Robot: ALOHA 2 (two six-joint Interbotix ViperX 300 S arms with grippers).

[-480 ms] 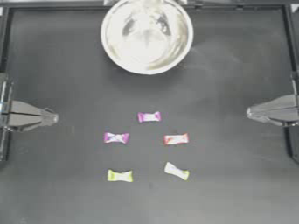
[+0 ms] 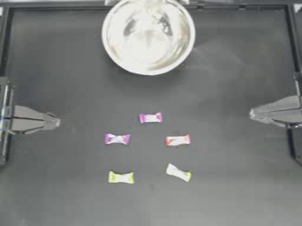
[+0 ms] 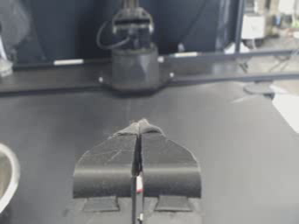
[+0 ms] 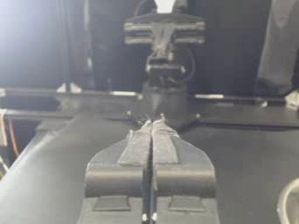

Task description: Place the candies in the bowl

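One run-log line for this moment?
left gripper parked, shut | right gripper parked, shut | five candies on table | bowl empty

The large round silvery bowl is gleaming like polished metal; the dark table is looking matt.

Bowl rim cut by top edge; both arms mostly out of frame.

A lab robot bench: dark framed table, cables and mounted rig hardware behind.
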